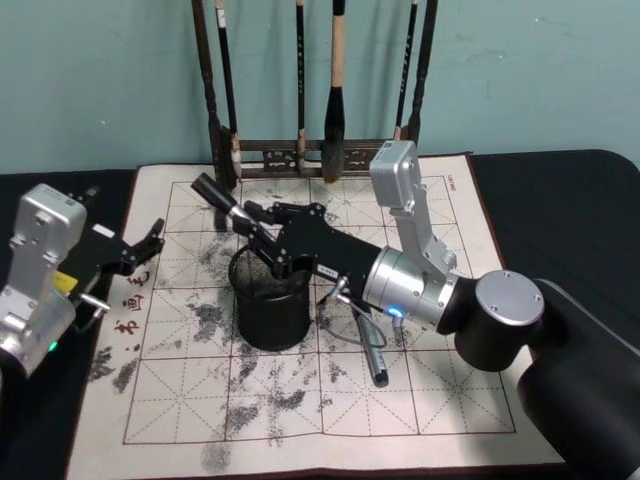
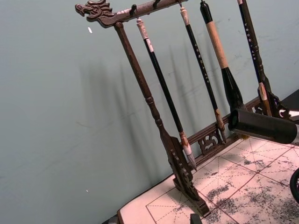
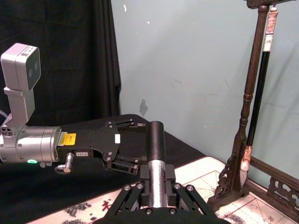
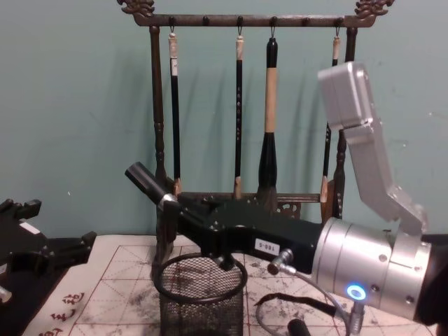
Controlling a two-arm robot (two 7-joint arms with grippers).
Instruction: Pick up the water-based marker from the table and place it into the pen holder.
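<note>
The water-based marker (image 1: 213, 190), with a black cap and silver barrel, is held tilted in the air, and my right gripper (image 1: 247, 216) is shut on its barrel. The capped end (image 4: 143, 180) points up toward the brush rack. Its lower end is hidden by the fingers (image 3: 174, 187). The marker (image 3: 156, 151) also shows in the right wrist view, and its cap (image 2: 264, 126) in the left wrist view. The black wire-mesh pen holder (image 1: 270, 300) stands upright on the mat just below the gripper; its rim (image 4: 203, 276) lies under the arm. My left gripper (image 1: 152, 248) hovers open over the mat's left edge.
A tall dark wooden brush rack (image 1: 300, 150) with several hanging brushes stands at the back of the ink-stained grid mat (image 1: 300, 420). A dark pen (image 1: 370, 350) lies on the mat right of the holder, and a grey cable hangs in a loop from my right arm. Black cloth surrounds the mat.
</note>
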